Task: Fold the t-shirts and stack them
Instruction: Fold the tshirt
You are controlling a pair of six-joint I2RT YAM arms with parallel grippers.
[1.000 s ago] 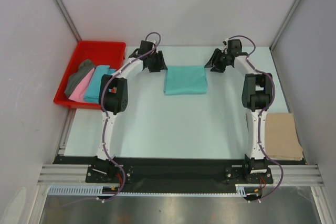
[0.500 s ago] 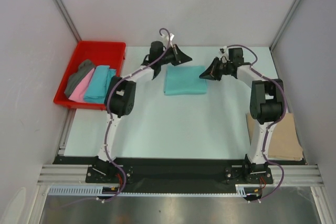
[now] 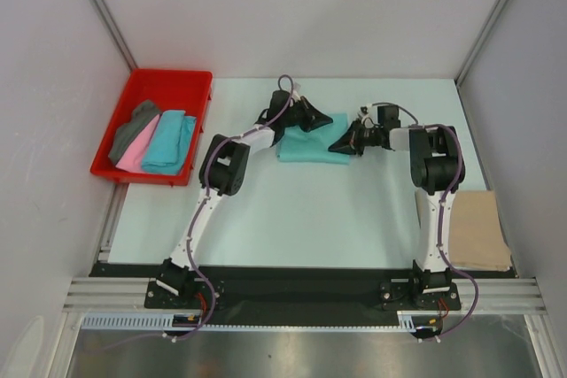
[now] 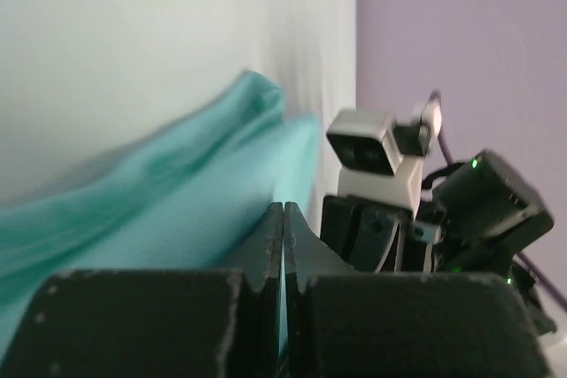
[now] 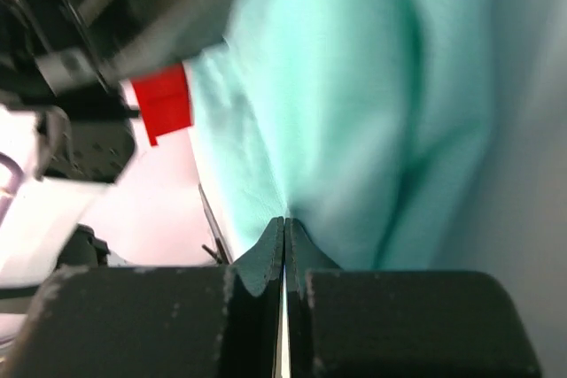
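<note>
The mint green t-shirt [image 3: 308, 146] was laid folded at the middle of the bench [image 3: 266, 210], its long axis running left to right. Its far-left corner and right edge were hidden under the hands, and both wrist views were blurred. The left hand [image 4: 283, 207] and right hand [image 5: 284, 219] were each fully closed but empty at its cloth.

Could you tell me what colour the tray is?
The tray is red; top view.
</note>
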